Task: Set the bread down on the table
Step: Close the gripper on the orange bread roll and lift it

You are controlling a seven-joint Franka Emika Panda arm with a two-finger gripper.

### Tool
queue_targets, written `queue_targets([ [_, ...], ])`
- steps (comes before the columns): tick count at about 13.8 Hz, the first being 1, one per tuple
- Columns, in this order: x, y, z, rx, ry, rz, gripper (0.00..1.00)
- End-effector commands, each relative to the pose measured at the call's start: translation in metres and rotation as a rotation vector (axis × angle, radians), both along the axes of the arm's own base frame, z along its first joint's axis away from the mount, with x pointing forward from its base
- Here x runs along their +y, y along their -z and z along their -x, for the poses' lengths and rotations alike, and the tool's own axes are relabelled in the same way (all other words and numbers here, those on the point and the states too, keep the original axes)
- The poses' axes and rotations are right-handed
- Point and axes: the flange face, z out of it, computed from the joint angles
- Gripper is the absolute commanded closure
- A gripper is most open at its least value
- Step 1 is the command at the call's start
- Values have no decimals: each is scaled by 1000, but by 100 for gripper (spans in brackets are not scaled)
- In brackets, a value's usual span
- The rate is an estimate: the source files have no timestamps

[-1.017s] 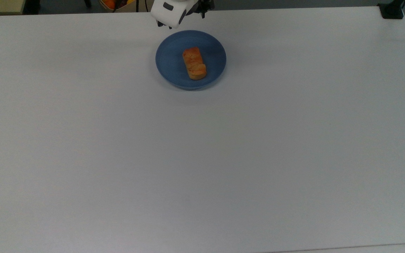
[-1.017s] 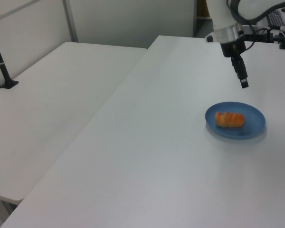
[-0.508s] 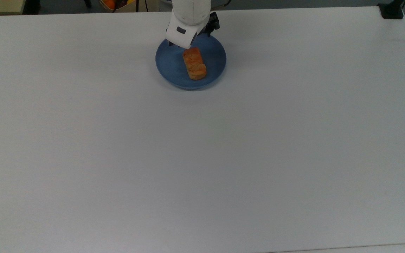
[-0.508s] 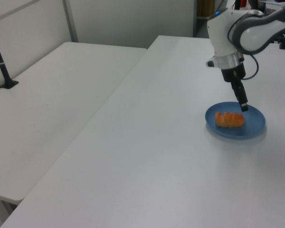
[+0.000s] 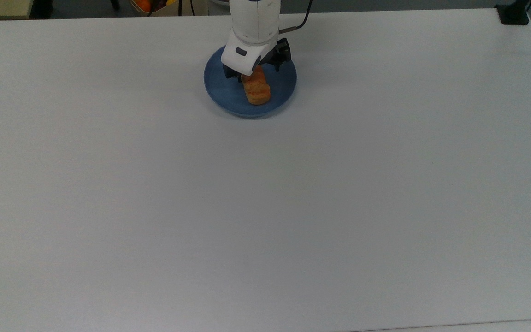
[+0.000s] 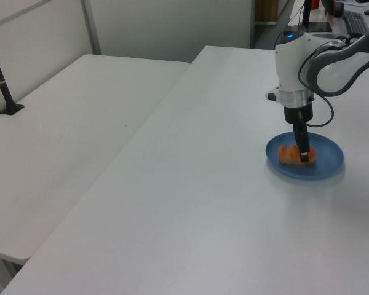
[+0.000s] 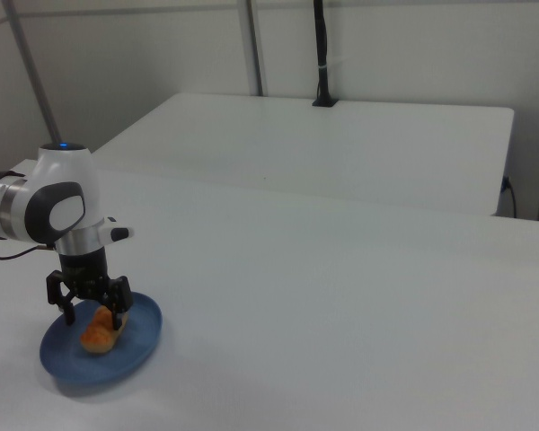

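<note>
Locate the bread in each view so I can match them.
Top view: bread at top centre, on the blue plate, partly under the gripper.
Left view: bread at mid right, on the plate.
Right view: bread at lower left, on the plate.
Shared landmark: the blue plate.

We count one bread piece (image 5: 257,90), one blue plate (image 5: 221,87), one robot arm (image 6: 298,58) with one gripper (image 7: 93,314), two white tables (image 5: 265,193) (image 6: 67,135), and two black clamp posts (image 7: 322,49) (image 6: 1,83).
</note>
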Motion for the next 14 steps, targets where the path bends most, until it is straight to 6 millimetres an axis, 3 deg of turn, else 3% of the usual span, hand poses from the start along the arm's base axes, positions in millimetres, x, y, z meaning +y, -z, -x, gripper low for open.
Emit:
queue_targets([
  [1, 3, 6, -4, -63, 27, 7, 0],
  [3, -2, 8, -6, -76, 13, 25, 9],
  [8, -5, 12, -5, -57, 8, 38, 52],
  [10, -6, 9, -3, -41, 11, 43, 64],
  [12, -14, -6, -1, -26, 25, 50, 71],
  [14, -21, -26, -1, -32, 38, 52, 71],
])
